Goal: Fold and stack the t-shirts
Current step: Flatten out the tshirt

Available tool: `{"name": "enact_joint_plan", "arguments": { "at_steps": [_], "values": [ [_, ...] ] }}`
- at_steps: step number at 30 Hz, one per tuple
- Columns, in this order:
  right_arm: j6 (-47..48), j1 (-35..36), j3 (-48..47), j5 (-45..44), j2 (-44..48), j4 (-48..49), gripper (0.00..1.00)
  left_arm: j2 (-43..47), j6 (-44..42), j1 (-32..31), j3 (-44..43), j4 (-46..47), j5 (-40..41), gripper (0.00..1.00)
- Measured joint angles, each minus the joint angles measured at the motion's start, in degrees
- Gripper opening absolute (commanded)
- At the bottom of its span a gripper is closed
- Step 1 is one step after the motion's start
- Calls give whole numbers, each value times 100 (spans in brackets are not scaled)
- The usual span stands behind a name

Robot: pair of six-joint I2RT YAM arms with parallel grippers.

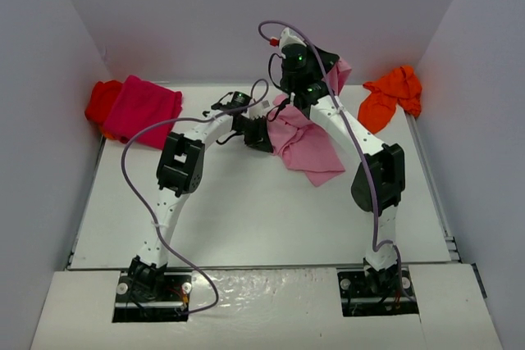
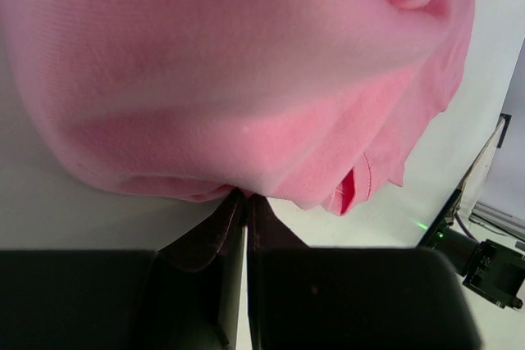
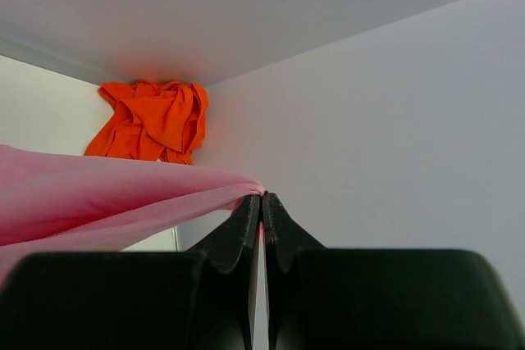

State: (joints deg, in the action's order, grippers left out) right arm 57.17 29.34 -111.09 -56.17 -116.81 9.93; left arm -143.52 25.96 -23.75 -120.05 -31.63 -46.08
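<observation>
The light pink t-shirt [image 1: 308, 143] hangs crumpled from near the back wall down onto the table's middle. My right gripper [image 3: 262, 196] is shut on its upper edge [image 3: 98, 194], holding it raised; in the top view it [image 1: 332, 67] sits high at the back. My left gripper [image 2: 244, 196] is shut, pinching the pink shirt's lower left edge [image 2: 246, 112]; in the top view it [image 1: 264, 135] is at the cloth's left side. The magenta t-shirt [image 1: 141, 109] lies over the red one [image 1: 102, 100] at back left. The orange t-shirt [image 1: 392, 94] is bunched at back right [image 3: 152, 120].
White walls close in the table on the left, back and right. The table's raised rim [image 1: 82, 211] runs along both sides. Purple cables [image 1: 131, 153] loop off both arms.
</observation>
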Motion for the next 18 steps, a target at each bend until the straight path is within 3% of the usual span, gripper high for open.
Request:
{"name": "enact_joint_plan", "arguments": {
  "at_steps": [6,11,15,18],
  "values": [
    [2,0,0,-2,0,0,0,10,-153,10,16,-1,-24,0],
    [2,-52,-1,4,0,-1,0,416,-529,281,569,-207,68,0],
    [-4,-174,-20,22,7,-9,0,894,-952,1059,826,-717,420,0],
    [-52,-280,-16,92,77,-52,0,1463,-1258,1976,766,-1094,623,0]
  ]
}}
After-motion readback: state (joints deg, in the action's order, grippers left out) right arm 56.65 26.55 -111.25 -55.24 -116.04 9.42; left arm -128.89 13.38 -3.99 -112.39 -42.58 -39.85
